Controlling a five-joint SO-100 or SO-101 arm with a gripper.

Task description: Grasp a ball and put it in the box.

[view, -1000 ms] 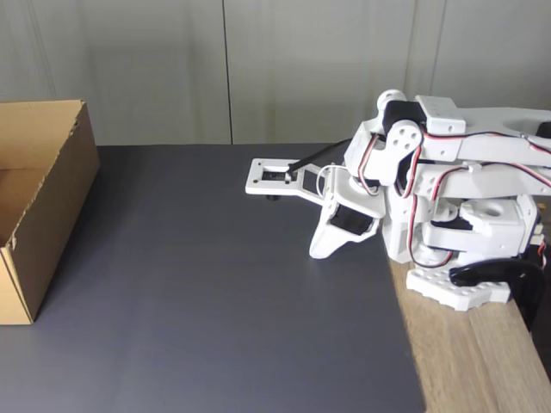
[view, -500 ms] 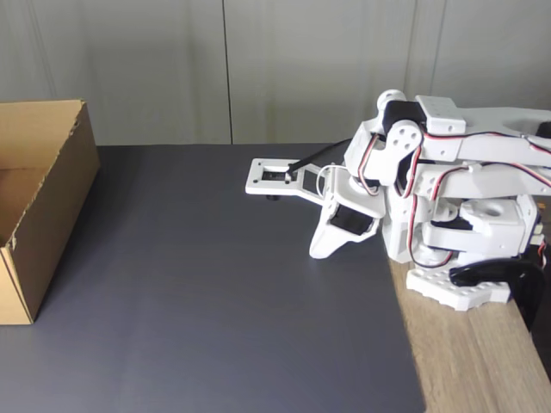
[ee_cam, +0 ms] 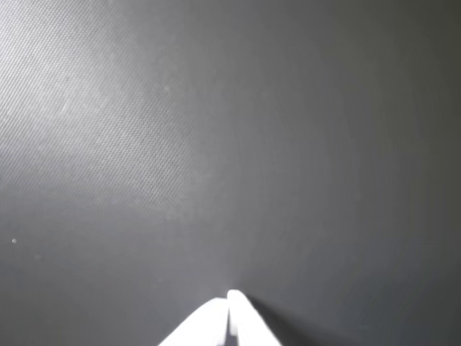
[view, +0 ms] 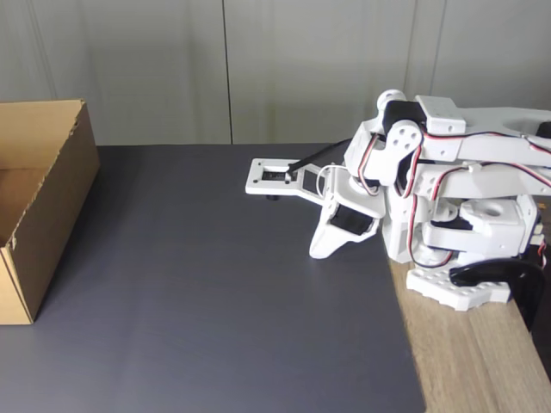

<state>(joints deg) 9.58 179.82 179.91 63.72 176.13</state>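
Note:
The ball is out of view. The box, large, brown and made of cardboard, stands open-topped at the left edge of the dark mat in the fixed view. My white arm is folded up at the right side of the mat, far from the box. Its gripper is nearly level with its tips close to the mat. In the wrist view the two white fingertips meet at the bottom edge over bare mat, so the gripper is shut with nothing in it.
A dark grey mat covers most of the table. Bare wood shows along the right, where the arm's base is clamped. A grey panelled wall runs behind the table.

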